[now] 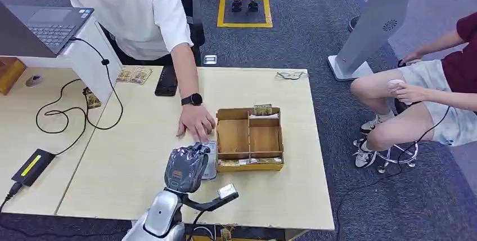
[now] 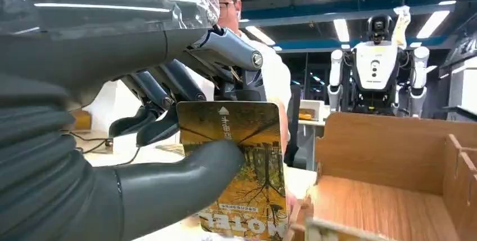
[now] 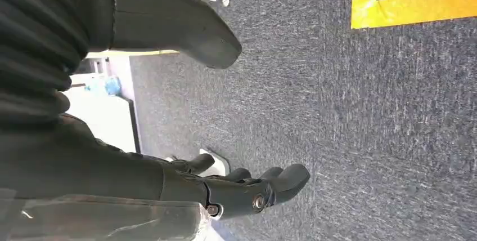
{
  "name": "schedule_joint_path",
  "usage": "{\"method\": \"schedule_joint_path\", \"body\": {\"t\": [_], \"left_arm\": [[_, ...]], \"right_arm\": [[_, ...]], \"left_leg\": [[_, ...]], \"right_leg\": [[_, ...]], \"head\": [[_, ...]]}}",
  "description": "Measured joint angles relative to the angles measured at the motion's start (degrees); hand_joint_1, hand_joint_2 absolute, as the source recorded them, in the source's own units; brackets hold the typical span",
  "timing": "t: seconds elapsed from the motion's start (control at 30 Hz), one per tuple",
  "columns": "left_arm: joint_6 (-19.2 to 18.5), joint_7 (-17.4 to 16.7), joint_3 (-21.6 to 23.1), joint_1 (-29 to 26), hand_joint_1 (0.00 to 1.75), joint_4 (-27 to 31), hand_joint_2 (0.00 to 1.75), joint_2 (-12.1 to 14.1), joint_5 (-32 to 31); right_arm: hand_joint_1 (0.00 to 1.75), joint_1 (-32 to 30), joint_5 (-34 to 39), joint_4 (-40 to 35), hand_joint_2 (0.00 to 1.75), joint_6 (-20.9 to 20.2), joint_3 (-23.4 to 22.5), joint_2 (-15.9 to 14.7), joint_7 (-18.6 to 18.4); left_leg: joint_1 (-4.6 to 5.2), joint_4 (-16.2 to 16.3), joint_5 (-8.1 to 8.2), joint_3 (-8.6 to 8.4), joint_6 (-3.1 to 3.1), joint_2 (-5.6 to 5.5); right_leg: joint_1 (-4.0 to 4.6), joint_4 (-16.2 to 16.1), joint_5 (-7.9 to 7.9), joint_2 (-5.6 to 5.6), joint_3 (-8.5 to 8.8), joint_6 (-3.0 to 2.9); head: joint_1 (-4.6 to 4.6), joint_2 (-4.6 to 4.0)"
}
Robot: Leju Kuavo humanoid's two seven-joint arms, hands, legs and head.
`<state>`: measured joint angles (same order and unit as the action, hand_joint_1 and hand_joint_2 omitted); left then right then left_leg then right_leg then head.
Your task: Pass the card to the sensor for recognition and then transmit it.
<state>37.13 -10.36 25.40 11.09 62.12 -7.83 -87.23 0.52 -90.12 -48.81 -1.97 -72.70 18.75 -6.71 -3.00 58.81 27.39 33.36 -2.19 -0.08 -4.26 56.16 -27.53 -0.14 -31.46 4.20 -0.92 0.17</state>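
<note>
In the head view, the left hand [image 1: 187, 168] hangs over the near middle of the pale wooden counter [image 1: 135, 156], just left of a brown divided box [image 1: 250, 138]. A grey sensor [image 1: 210, 161] lies flat on the counter between the hand and the box, partly hidden under the fingers. A person in a white shirt leans in from the far side, and that person's hand [image 1: 196, 123], with a black watch at the wrist, rests palm down on the counter just beyond the robot's hand. A black phone [image 1: 167, 81] lies farther back. At the far left an open laptop [image 1: 45, 24] sits on a white stand, with a black cable looping down to a power brick [image 1: 32, 166] near the left edge. A second person sits on a stool to the right, on the grey carpet.

In the left wrist view, the left hand [image 2: 169, 139] pinches the card [image 2: 242, 162] between its thick grey thumb and its darker fingers [image 2: 163, 92]. The card stands upright, printed with yellow autumn trees, just beside the box's wooden wall [image 2: 388, 145]. A white humanoid robot [image 2: 379, 63] stands in the background.

In the right wrist view, the right hand [image 3: 236, 190] hangs above blue-grey carpet [image 3: 365, 128], holding nothing, thumb well apart from loosely bent fingers. A yellow floor stripe [image 3: 416, 4] crosses one corner.
</note>
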Motion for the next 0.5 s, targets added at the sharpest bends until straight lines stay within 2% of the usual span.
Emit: {"method": "schedule_joint_path", "body": {"t": [0.5], "left_arm": [[0.5,0.4,-0.7,2.1,1.75,-3.4,1.75,-1.4,0.0]], "right_arm": [[0.0,0.0,0.0,-0.2,1.75,-0.1,0.5,0.0,-0.1]], "left_leg": [[0.0,0.0,0.0,0.0,0.0,0.0]], "right_leg": [[0.0,0.0,0.0,0.0,0.0,0.0]], "head": [[0.0,0.0]]}}
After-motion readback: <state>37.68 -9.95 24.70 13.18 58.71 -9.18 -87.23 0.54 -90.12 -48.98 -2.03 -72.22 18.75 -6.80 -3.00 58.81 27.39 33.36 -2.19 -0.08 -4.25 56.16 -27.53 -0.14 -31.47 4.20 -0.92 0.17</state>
